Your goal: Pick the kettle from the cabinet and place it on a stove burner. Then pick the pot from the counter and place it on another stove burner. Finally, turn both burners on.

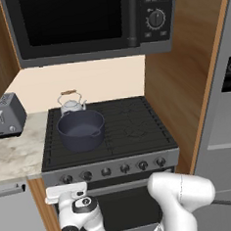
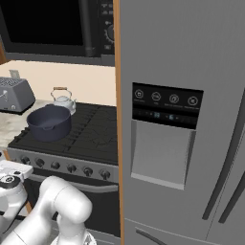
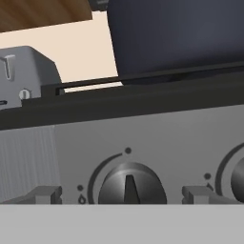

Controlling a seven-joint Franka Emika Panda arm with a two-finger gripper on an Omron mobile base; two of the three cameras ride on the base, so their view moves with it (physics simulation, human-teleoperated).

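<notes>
Left base view: pot (image 1: 81,130) seated on front-left burner of stove (image 1: 138,130), kettle (image 1: 71,105) directly behind it on rear-left burner, upright, wooden-bar handle arched above. Row of knobs (image 1: 106,171) along the front panel below the grates. Toaster (image 1: 6,115) on counter (image 1: 15,155) left of stove. Microwave (image 1: 88,21) hung above. Wood-grain cabinet (image 1: 175,73) panel to the right of the range. Hand with gripper (image 1: 66,191) low in front of the panel, just below the leftmost knobs.

Right base view: same pot (image 2: 49,123) and kettle (image 2: 63,101) on the left side of stove (image 2: 95,131), pot nearer, kettle behind and partly overlapped. Toaster (image 2: 14,94) at far left. Grey fridge (image 2: 186,119) with dispenser panel taking up the right half. Hand at the lower left edge, in front of the knob row (image 2: 72,168).

Hand view: close on the front panel. Knob (image 3: 132,183) centred between the two fingertips (image 3: 45,194), pointer upright. Gripper (image 3: 125,195) spread fully wide, one tip either side of the knob, clear of it, nothing held. Second knob (image 3: 238,180) cut off at right edge. Pot (image 3: 176,38) dark wall above the stove rim; toaster (image 3: 26,71) upper left.
</notes>
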